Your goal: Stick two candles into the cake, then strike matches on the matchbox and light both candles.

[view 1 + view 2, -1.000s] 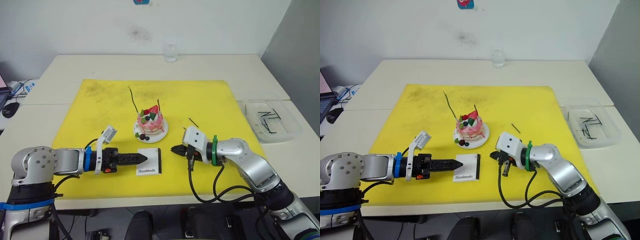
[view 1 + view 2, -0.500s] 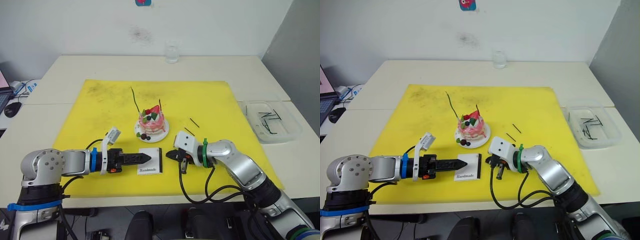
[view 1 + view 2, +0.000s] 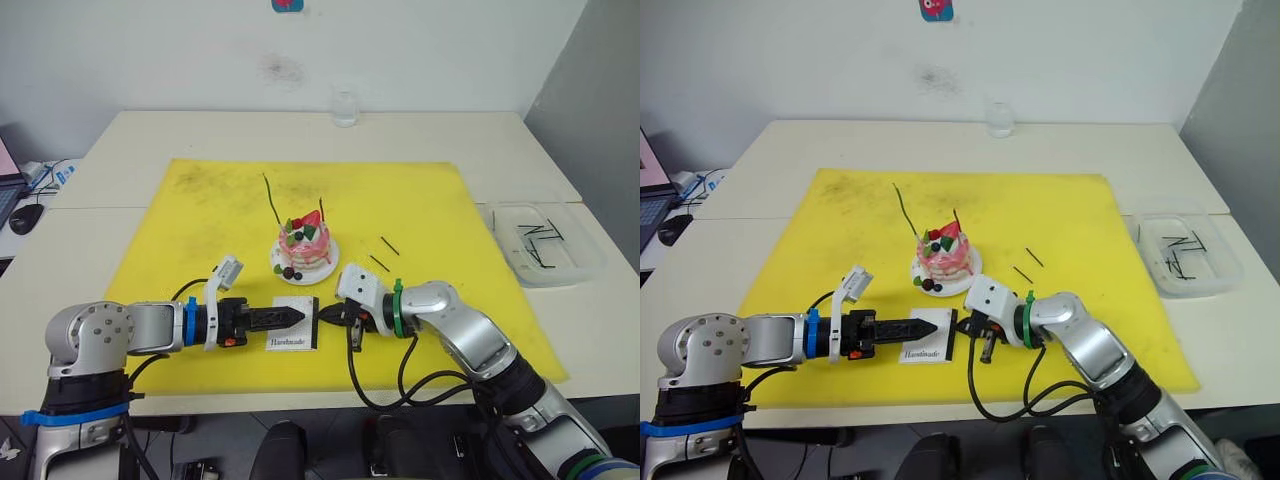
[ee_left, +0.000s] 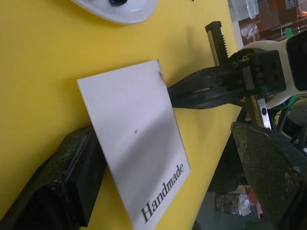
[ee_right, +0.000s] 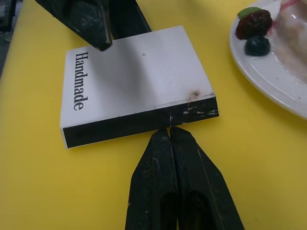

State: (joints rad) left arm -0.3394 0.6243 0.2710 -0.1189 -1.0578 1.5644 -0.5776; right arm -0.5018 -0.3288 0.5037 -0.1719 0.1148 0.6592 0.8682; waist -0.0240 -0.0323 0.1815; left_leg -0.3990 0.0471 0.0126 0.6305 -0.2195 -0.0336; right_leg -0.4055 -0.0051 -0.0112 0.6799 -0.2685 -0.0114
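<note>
Pale surface [image 3: 200,135] carries a yellow mat [image 3: 200,215], a clear glass [image 3: 343,106] at the far edge, a clear tray [image 3: 540,243] right of the mat, a mouse [image 3: 20,218] far left.

Matt white card matchbox [image 5: 136,81] with scuffed black strip, glossy white plate [image 5: 268,81], matt yellow mat [image 3: 200,220]

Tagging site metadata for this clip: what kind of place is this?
Probably an office or lab test bench, not a kitchen. Plain cream tables are pushed against a bare white wall, a yellow mat marks the work area, and a mouse and cables lie on a side desk.
</note>
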